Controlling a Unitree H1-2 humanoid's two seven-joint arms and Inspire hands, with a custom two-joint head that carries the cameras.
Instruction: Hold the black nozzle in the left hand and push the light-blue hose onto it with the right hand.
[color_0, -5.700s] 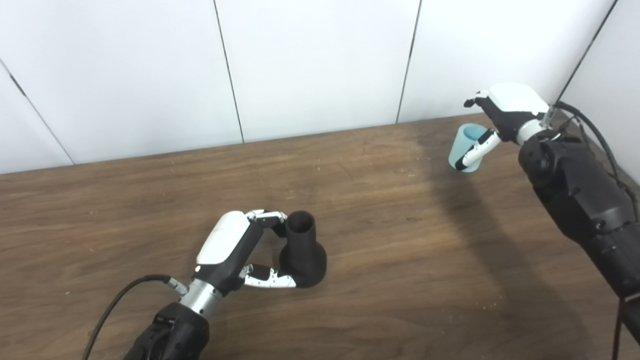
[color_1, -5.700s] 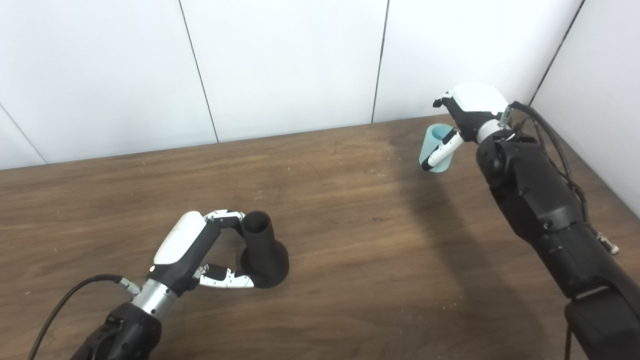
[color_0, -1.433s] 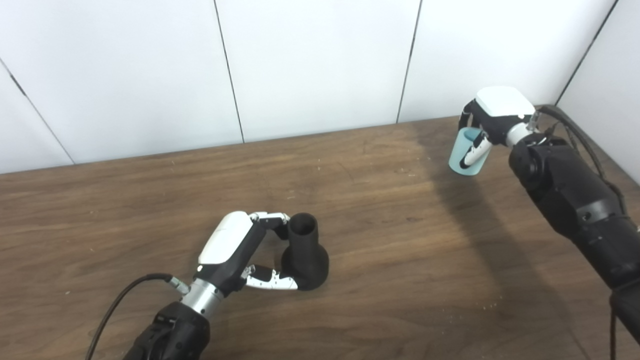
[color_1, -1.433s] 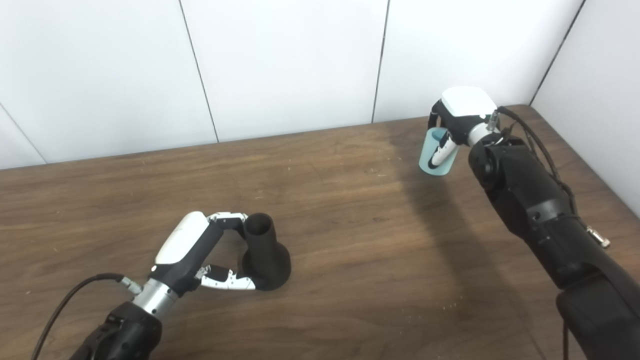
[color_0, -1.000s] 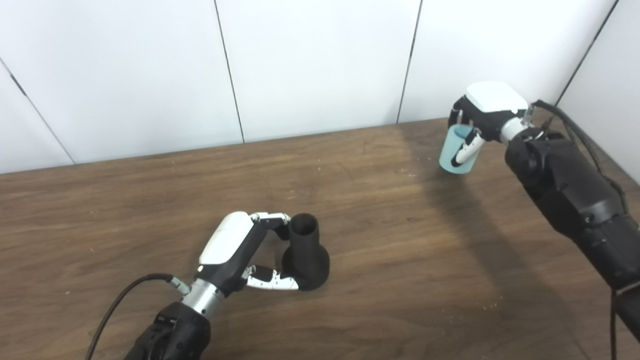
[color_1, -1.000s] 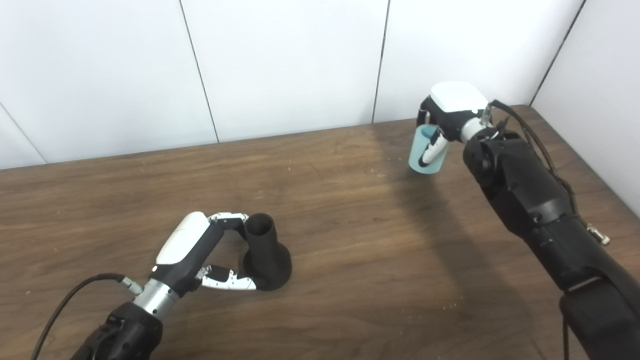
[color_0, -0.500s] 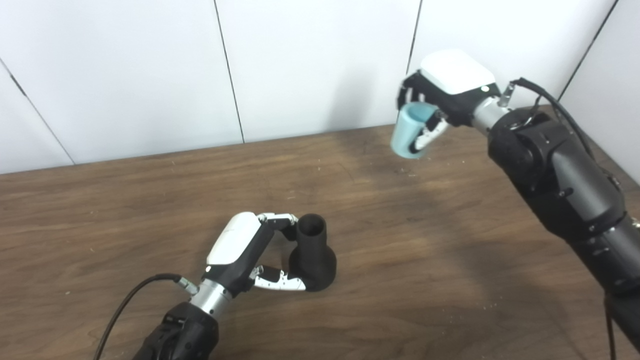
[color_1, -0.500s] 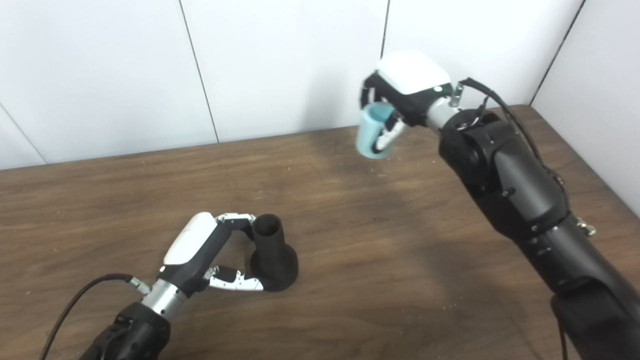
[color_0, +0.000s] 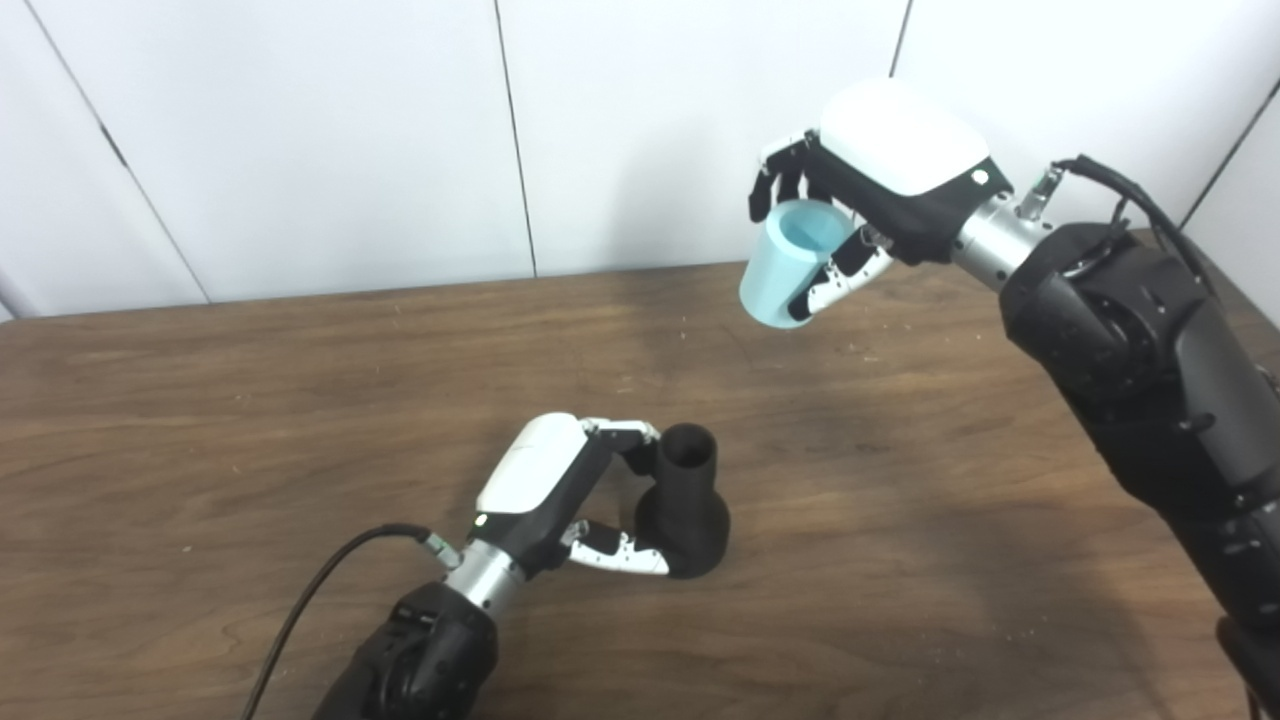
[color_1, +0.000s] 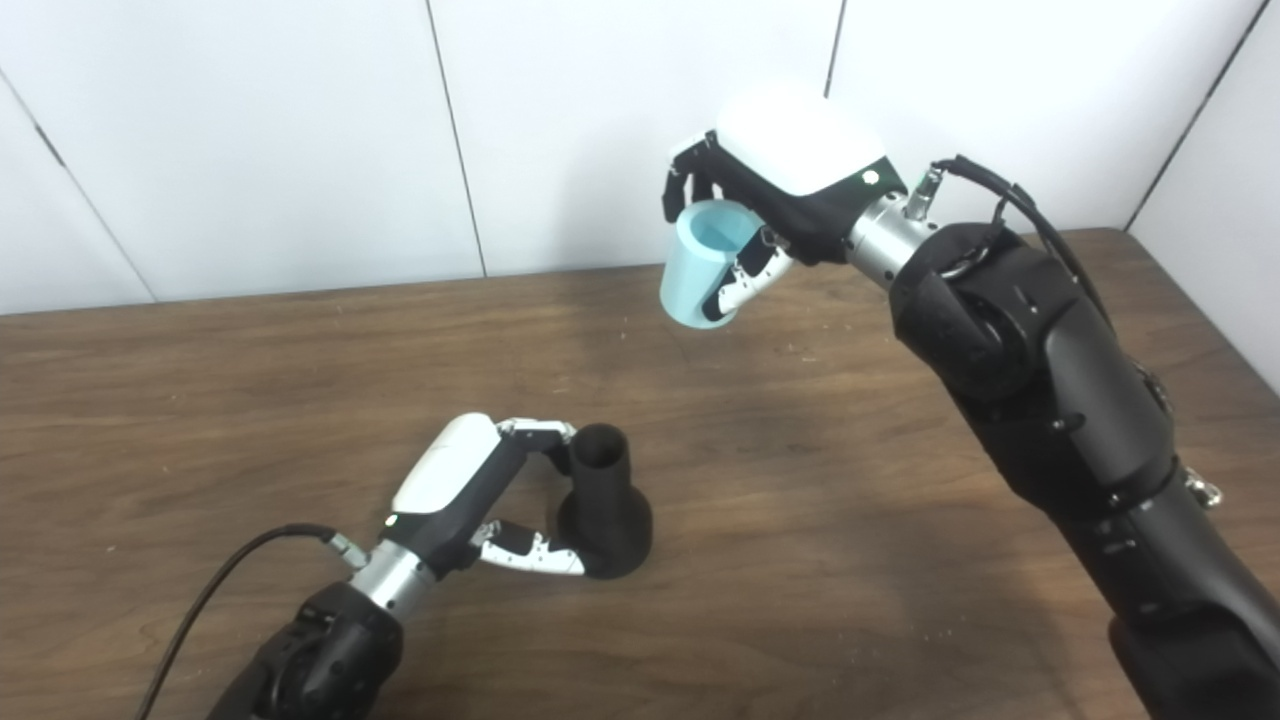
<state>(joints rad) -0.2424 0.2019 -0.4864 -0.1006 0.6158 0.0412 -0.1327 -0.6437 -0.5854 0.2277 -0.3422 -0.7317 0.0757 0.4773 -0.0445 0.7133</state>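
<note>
Lifted clear of the table (color_0: 250, 400), the right hand (color_0: 880, 190) grasps the hose (color_0: 790, 265), up beyond the nozzle (color_0: 685, 500) the left hand (color_0: 560, 495) grips.

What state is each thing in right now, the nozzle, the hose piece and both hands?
black nozzle: upright on the table, open end up, nothing fitted on it.
light-blue hose: held in the air, tilted, apart from the nozzle.
left hand: fingers and thumb around the nozzle.
right hand: shut on the hose, raised above the table.
</note>
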